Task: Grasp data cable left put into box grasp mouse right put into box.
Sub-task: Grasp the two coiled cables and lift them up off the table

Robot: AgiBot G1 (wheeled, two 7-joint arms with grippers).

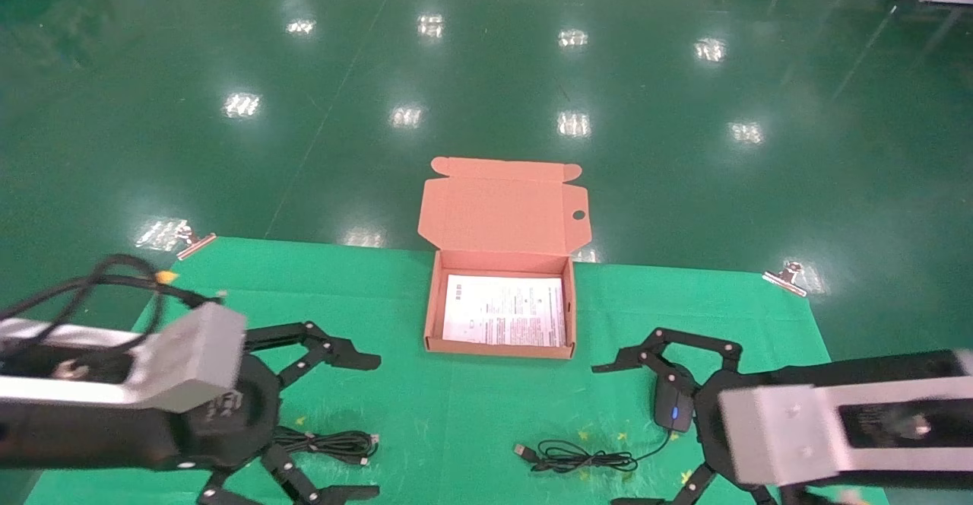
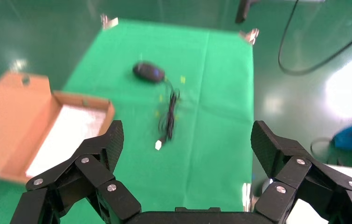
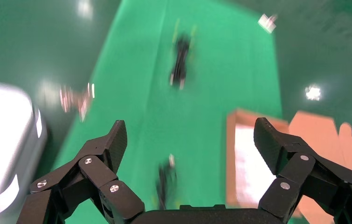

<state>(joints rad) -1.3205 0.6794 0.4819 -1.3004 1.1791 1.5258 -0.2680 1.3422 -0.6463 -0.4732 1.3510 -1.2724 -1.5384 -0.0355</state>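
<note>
The orange-brown box stands open at the middle of the green cloth, its lid leaning back. The data cable, a black coil, lies at the front left, and my left gripper hangs open over it. The left wrist view does not show this cable, but looks across at the mouse and the box. The black mouse, blue-lit, sits at the front right, partly under my open right gripper. Its thin cord trails left. The right wrist view shows that cord, the far data cable and the box.
A printed white sheet lies flat in the box. Metal clips hold the cloth at its back corners. The glossy green floor lies beyond the table's far edge. Bare cloth stretches between the box and both grippers.
</note>
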